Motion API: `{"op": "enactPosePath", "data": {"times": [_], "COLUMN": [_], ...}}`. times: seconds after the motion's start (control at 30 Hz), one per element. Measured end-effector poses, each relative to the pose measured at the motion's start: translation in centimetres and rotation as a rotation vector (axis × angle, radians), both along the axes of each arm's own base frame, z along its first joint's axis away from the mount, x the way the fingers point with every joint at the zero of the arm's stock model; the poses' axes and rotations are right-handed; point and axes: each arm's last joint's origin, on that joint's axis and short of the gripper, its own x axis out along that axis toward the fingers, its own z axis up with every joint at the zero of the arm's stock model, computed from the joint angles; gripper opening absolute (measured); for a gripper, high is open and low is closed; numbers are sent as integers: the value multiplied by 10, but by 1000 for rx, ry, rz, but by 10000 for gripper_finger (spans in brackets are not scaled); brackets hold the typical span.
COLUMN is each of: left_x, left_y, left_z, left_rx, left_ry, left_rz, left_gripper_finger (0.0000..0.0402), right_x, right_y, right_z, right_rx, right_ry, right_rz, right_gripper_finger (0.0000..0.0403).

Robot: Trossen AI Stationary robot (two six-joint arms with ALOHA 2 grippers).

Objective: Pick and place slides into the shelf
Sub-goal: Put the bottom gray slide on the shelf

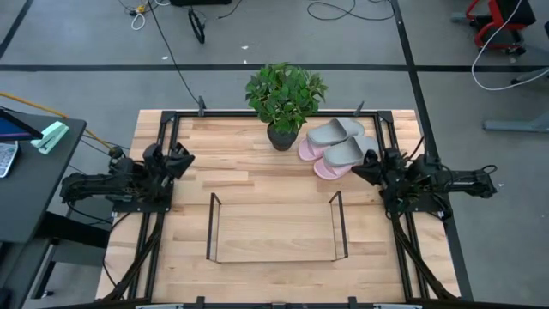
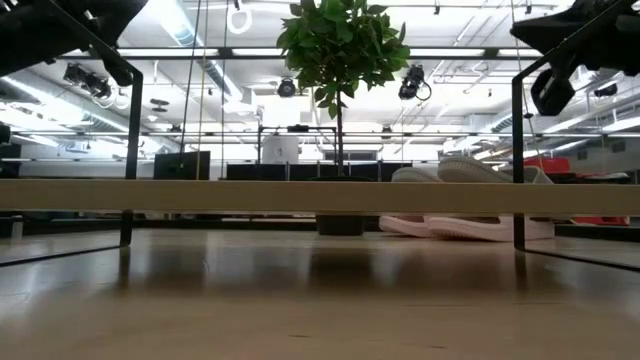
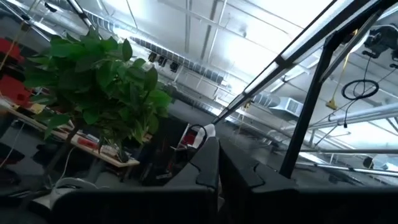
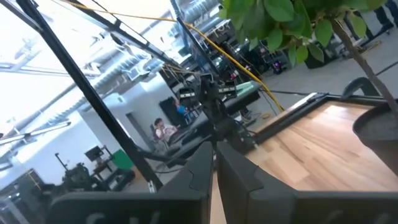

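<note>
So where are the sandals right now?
In the high view the slides lie stacked at the table's far right, between the potted plant and the right gripper, outside the shelf.

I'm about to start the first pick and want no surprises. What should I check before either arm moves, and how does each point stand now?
1. Shelf free of slides: ok, nothing inside it.
2. Slides reachable: ok, stacked grey on pink, beside the right gripper.
3. Potted plant clear of the slides: not ok, right next to them.
4. Left gripper out of the way: ok, at the left edge.
5. Fingers empty: ok, both shut on nothing.
</note>
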Motion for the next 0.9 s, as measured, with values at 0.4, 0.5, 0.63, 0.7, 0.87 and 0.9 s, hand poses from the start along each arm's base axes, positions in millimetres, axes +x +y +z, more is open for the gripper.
{"op": "enactPosePath", "data": {"times": [0.4, 0.5, 0.63, 0.7, 0.87, 0.9], "left_x": [-1, -3, -4, -4, 0, 0], "left_y": [3, 4, 4, 4, 4, 4], "left_z": [1, 5, 14, 20, 47, 55], "left_rx": [22, -46, -65, -69, -39, -23], "left_ry": [6, -4, 6, 36, 147, 158], "left_rz": [120, 141, 127, 125, 141, 150], "left_gripper_finger": [31, 29, 28, 27, 19, 17], "right_x": [-6, -3, 3, 6, 5, 4], "right_y": [-1, -1, -1, -1, -4, -5], "right_z": [37, 52, 80, 97, 142, 152], "right_rx": [-153, -169, -264, -310, -345, -357], "right_ry": [-47, -33, -17, 2, 93, 109], "right_rz": [-71, -83, -109, -124, -199, -212], "right_gripper_finger": [27, 27, 27, 27, 27, 27]}}
